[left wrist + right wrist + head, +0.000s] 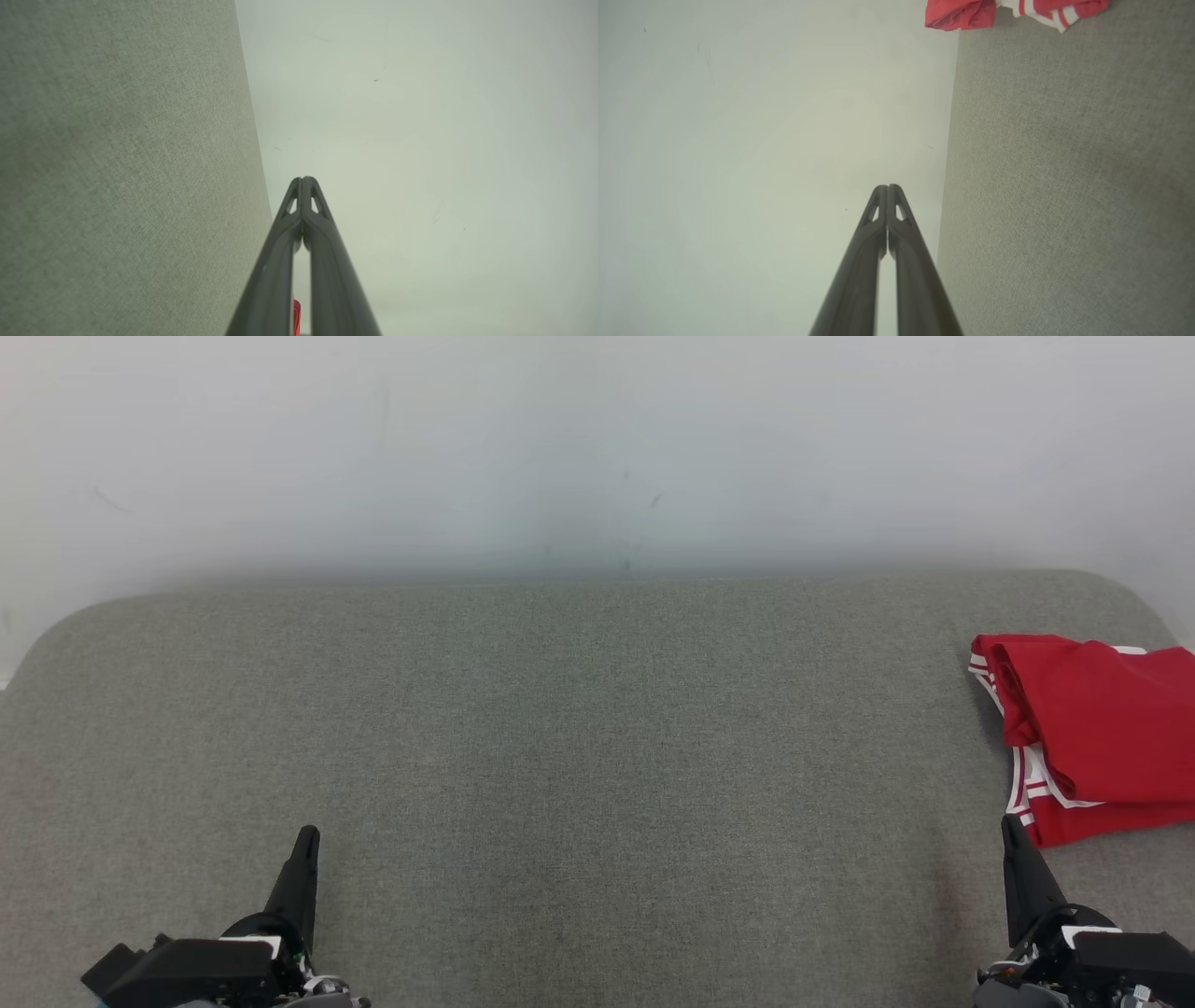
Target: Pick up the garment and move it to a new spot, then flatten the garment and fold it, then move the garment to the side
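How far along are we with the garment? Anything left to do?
Done, apparently: the red garment lies folded over in layers at the right edge of the grey surface, so the move aside looks made, though the fold is loose. In hand: nothing; the left pincer and right pincer are shut, empty and apart from it. Left: perhaps only tidying the fold.

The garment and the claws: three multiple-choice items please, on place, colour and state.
1. Where on the grey surface does the garment lie? A) centre B) right edge C) left edge
2. Which colour are the garment's stripes? A) white B) blue C) yellow
3. How are the left claw and the right claw? A) open B) gripping cloth C) shut, empty
1 B: it lies at the head view's right border. 2 A: white bands edge the red cloth. 3 C: both are closed on nothing.
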{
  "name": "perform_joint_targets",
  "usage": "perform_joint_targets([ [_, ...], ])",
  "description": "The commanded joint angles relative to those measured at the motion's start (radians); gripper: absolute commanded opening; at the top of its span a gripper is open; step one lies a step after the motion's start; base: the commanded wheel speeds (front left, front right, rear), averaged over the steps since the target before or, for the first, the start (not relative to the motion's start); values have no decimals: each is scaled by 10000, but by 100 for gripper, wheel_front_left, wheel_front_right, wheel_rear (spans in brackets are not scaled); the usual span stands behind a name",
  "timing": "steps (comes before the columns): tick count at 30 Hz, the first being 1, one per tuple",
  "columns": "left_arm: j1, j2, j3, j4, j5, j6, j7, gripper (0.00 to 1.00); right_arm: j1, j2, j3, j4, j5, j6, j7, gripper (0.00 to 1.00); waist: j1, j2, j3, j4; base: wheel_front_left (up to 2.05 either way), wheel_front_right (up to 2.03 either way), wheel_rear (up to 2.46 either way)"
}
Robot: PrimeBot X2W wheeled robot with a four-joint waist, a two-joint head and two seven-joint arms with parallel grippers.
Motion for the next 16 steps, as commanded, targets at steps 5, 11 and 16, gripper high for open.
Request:
perform_joint_targets([
  [5,-158,26,2,20,-68,-35,46,0,-42,-12,-6,-37,2,-19,33,0,0,0,0,0,0,0,0],
  [11,-157,26,1,19,-68,-35,46,0,-42,-12,-6,-37,2,-17,33,0,0,0,0,0,0,0,0],
  [16,-157,26,1,19,-68,-35,45,0,-42,-12,-6,-37,2,-19,33,0,0,0,0,0,0,0,0],
])
